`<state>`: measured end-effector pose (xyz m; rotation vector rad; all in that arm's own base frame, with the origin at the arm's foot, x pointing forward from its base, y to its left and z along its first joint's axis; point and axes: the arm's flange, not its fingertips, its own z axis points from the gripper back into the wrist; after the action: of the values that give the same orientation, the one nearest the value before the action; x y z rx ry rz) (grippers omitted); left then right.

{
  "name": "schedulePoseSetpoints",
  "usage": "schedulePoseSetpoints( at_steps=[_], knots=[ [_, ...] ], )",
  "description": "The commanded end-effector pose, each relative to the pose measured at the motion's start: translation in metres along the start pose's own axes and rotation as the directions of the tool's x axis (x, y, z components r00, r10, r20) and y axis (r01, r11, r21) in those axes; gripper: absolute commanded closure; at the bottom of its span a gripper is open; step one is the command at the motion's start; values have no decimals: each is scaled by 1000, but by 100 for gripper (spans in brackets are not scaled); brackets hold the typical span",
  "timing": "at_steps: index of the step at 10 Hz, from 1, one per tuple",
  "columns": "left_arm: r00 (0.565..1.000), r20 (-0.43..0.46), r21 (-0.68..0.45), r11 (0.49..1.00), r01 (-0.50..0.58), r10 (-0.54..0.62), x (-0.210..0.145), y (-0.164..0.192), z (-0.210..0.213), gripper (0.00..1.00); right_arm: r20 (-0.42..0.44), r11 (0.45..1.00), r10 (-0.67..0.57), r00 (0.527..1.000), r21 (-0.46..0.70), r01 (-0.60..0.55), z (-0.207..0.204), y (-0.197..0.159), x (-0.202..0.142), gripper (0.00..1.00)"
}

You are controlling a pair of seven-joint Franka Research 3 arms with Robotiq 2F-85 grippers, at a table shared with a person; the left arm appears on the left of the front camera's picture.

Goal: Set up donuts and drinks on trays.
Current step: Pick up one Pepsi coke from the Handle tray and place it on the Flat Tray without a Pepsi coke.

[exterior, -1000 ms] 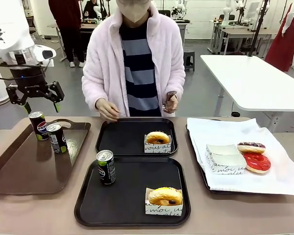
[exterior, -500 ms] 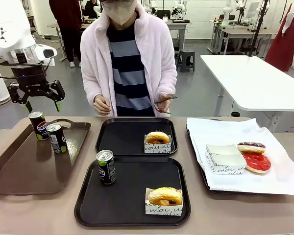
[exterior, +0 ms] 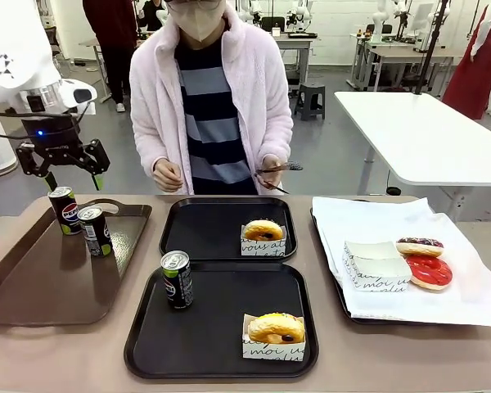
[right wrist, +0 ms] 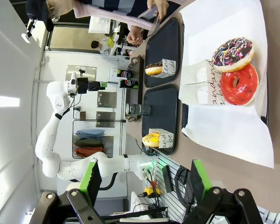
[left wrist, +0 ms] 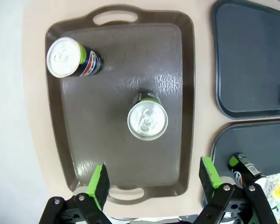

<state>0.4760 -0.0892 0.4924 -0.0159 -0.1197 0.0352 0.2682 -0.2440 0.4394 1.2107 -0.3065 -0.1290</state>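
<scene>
Both wide and empty: left end effector (exterior: pixel 72 181), right end effector (right wrist: pixel 144 179). Left hovers above Pepsi cans (exterior: pixel 94 230) on brown handled tray (exterior: pixel 33 278). Drink step: far black tray (exterior: pixel 204 233) holds donut (exterior: pixel 263 230), no can. Likely next: drop onto one can, close, carry over.

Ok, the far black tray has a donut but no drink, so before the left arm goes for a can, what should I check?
1. Left hand open: ok, jaws wide apart.
2. Target can upright on the brown tray: ok.
3. Can lined up between the fingers: ok, roughly, in the wrist view.
4. Second can clear of the target: ok, apart.
5. Far black tray has room: ok, just one donut at its right.
6. Person's hands clear of that tray: ok, held back at the body.
</scene>
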Motion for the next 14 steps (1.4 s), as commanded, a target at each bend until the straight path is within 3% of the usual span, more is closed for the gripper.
schedulePoseSetpoints(
  at_steps=[1,9,14],
  knots=[
    [997,25,6,997,79,-79,8,8,-25,0,4,1000,6,1000,15,-6,1,-1,0,0],
    [1000,-6,1,1000,9,-9,33,18,-90,0,4,1000,6,1000,15,-6,1,-1,0,0],
    [999,-45,21,1000,1,-1,26,2,-106,0,4,1000,6,1000,15,-6,1,-1,0,0]
  ],
)
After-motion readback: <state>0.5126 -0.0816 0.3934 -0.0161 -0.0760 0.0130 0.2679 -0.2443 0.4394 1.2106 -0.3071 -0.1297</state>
